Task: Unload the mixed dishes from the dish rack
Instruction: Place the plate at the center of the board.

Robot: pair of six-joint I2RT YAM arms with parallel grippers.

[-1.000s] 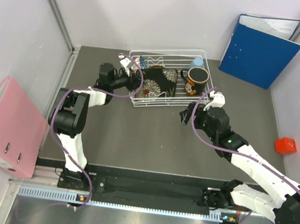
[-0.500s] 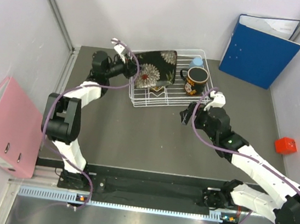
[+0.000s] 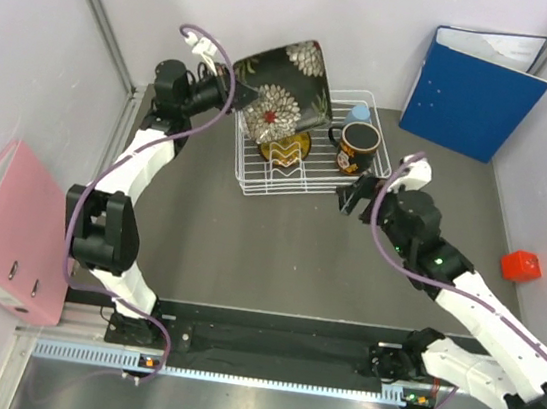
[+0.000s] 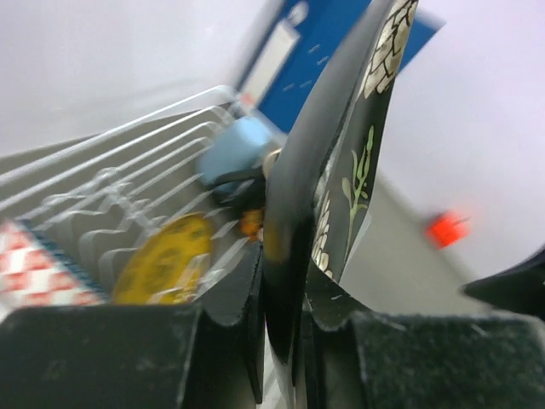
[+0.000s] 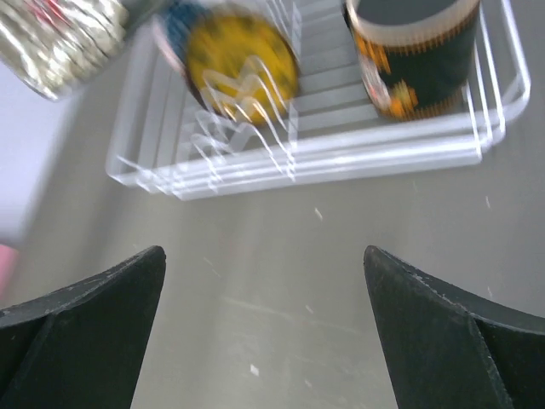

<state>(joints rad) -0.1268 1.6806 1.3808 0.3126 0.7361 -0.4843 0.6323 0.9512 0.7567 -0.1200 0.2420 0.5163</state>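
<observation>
Plate [image 3: 281,90] hangs tilted above the rack [image 3: 384,138] — left gripper [image 3: 236,92] clamped on its edge. Right gripper [image 3: 358,196] gapes wide, empty, before the rack.

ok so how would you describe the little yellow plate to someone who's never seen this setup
Find the white wire dish rack at the far side of the dark table. In its left half, propped in the zigzag slots, sits a small round yellow plate. It is the only yellow dish: held above it is a black floral plate, to its right a dark mug.
</observation>
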